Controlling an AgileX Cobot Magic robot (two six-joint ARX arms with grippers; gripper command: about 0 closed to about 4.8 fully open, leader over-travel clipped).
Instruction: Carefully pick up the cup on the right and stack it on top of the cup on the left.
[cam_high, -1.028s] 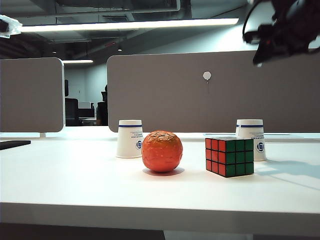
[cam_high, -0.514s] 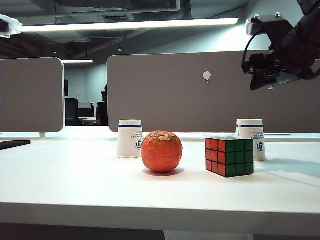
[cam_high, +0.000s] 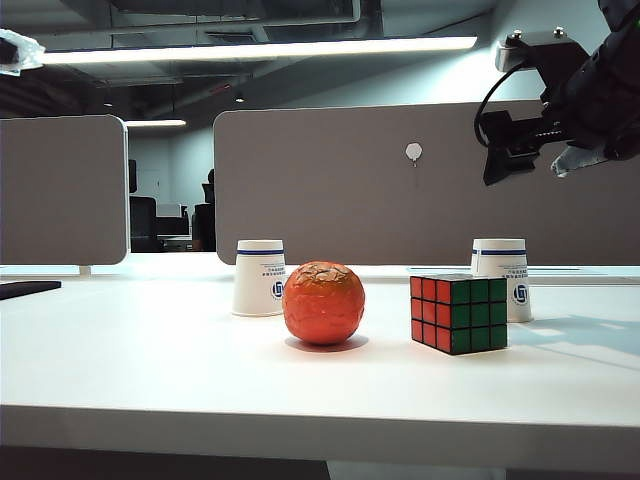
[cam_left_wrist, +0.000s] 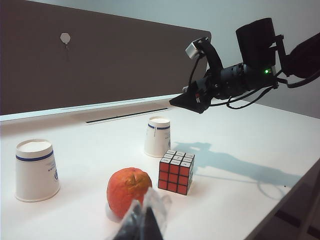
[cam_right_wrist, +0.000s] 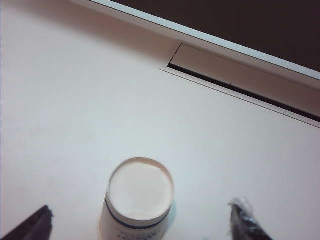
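Two white paper cups with a blue band stand upside down on the white table. The cup on the right (cam_high: 503, 275) (cam_right_wrist: 139, 199) (cam_left_wrist: 158, 136) is behind a Rubik's cube. The cup on the left (cam_high: 260, 277) (cam_left_wrist: 35, 170) stands apart, behind an orange ball. My right gripper (cam_high: 530, 163) (cam_right_wrist: 140, 222) hangs open in the air above the right cup, with one fingertip (cam_right_wrist: 36, 223) on each side of it and nothing held. My left gripper (cam_left_wrist: 145, 226) stays shut and empty, high over the table's near side.
An orange ball (cam_high: 323, 303) (cam_left_wrist: 128, 190) and a Rubik's cube (cam_high: 459, 312) (cam_left_wrist: 176, 171) sit in front of the cups, the cube close to the right cup. A grey partition (cam_high: 400, 180) runs behind the table, with a cable slot (cam_right_wrist: 240, 75) at its foot.
My right arm has come down from the upper right corner towards the right cup, and its jaws have gone from shut to wide open. Cups, ball, cube and left gripper have not moved.
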